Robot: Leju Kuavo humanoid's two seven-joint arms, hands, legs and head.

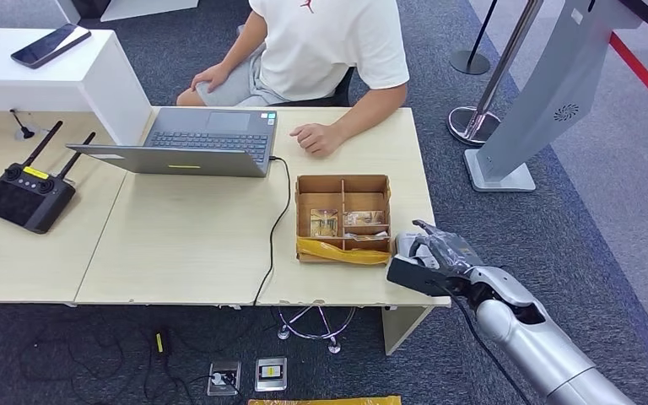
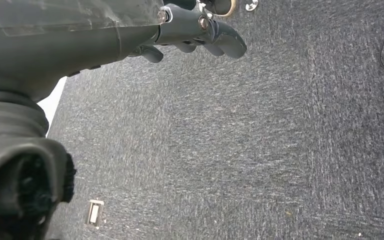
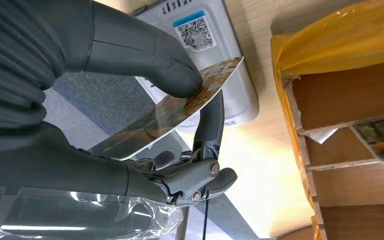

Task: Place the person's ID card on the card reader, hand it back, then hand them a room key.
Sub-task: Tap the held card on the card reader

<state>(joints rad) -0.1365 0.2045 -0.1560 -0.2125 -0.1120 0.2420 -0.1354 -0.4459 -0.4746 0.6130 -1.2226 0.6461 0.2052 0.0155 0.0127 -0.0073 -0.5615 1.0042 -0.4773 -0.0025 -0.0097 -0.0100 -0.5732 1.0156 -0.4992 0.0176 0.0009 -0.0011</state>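
Note:
My right hand (image 1: 439,253) hovers at the table's near right corner, just right of the cardboard box (image 1: 342,218). In the right wrist view its thumb (image 3: 150,55) and a finger pinch a patterned card (image 3: 170,112), held tilted over the white card reader (image 3: 220,60) with a QR sticker. The box's compartments hold more cards (image 1: 364,218); one card (image 3: 380,140) lies in a compartment. A person in a white shirt (image 1: 329,46) sits across the table, a hand (image 1: 316,137) resting on it. My left hand (image 2: 200,30) hangs over carpet, fingers curled, holding nothing.
An open laptop (image 1: 194,142) stands mid-table with a black cable (image 1: 274,228) running to the near edge. A black remote controller (image 1: 25,194) lies at the left, a phone (image 1: 51,44) on a white block. Yellow tape (image 1: 342,251) covers the box front. Stanchion posts (image 1: 481,110) stand right.

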